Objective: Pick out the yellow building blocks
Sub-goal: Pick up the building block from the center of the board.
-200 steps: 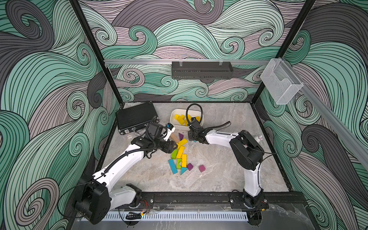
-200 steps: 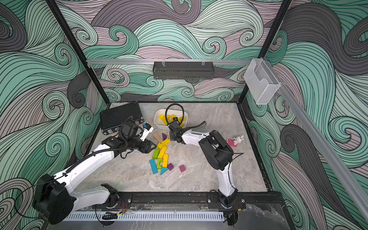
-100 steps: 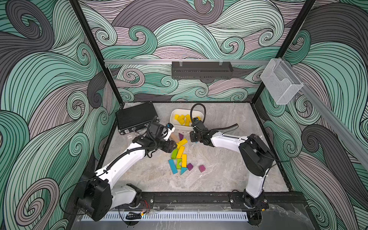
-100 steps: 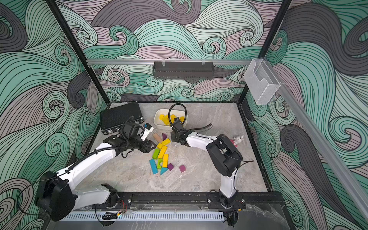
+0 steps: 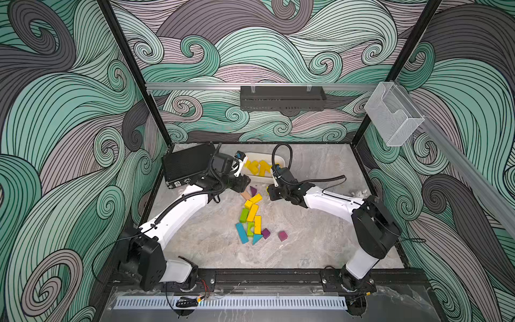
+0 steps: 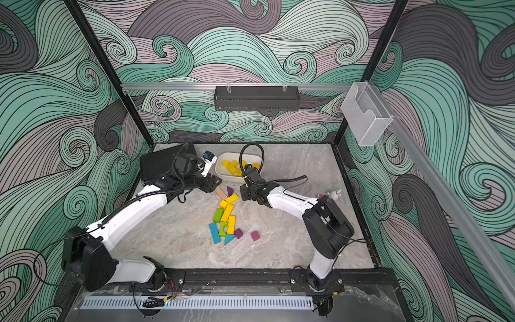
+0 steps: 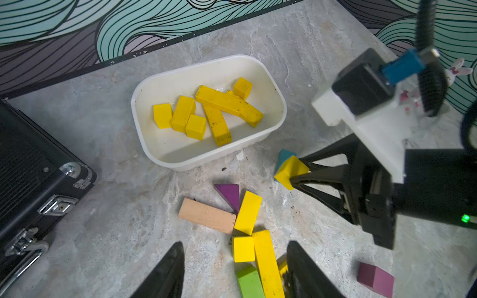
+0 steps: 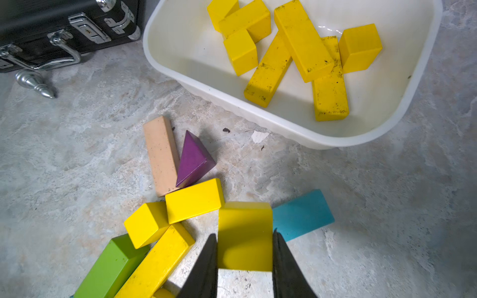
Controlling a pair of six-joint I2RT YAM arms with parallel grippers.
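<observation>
Several yellow building blocks (image 7: 206,111) lie in a white tub (image 7: 278,103) at the back, seen in both top views (image 5: 259,167) (image 6: 232,167) and in the right wrist view (image 8: 284,51). More yellow blocks (image 5: 252,212) (image 6: 227,212) lie loose in the pile on the table. My right gripper (image 8: 245,247) is shut on one yellow block (image 8: 245,232), low over the table just in front of the tub (image 7: 291,171). My left gripper (image 7: 235,247) hangs open over a yellow cube (image 7: 244,249) and a yellow bar (image 7: 267,260), holding nothing.
A tan bar (image 7: 206,215), purple wedge (image 7: 228,196), green block (image 5: 244,215), blue bar (image 5: 242,232) and purple cubes (image 5: 282,235) mix with the pile. A blue block (image 8: 302,215) lies beside the held one. A black case (image 5: 186,164) stands back left.
The right arm's elbow has swung out to the right while its gripper stays in front of the tub with the yellow block. The left gripper has edged slightly toward the back.
</observation>
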